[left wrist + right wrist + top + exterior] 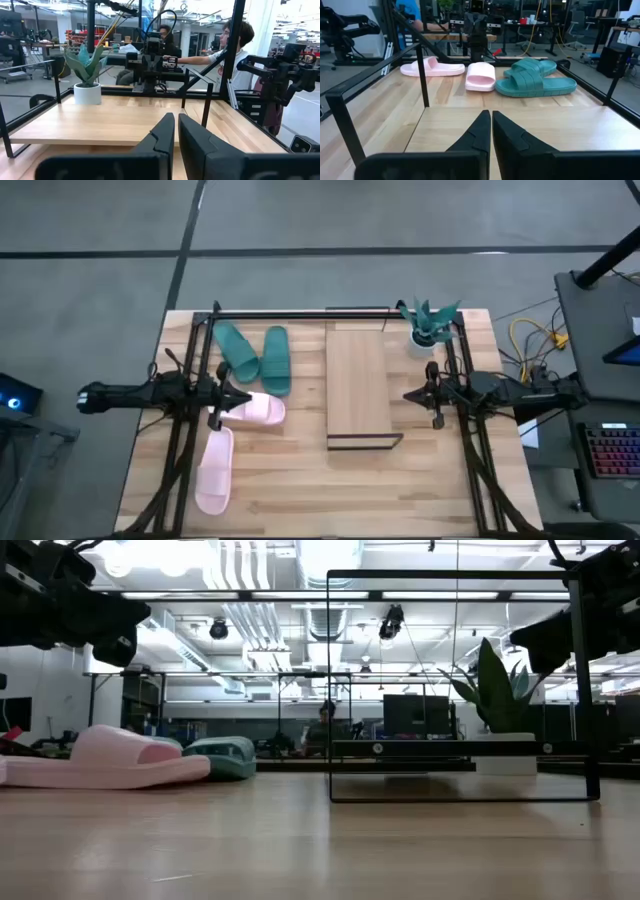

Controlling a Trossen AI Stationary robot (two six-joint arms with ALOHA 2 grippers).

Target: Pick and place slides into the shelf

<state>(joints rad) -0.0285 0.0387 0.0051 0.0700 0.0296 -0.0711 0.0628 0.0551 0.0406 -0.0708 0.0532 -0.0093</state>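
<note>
— Where are the slides?
— Two teal slides and two pink slides lie on the table, left of the bare shelf.
— The grippers?
— Left gripper and right gripper — both closed, empty, raised.

Low view: both arms cut off by top edge, end effectors visible. Pink slide cropped at left edge; teal slide partly hidden behind it. People beyond the worktop too small/blurred to make out. Plant partly behind shelf frame.
</note>
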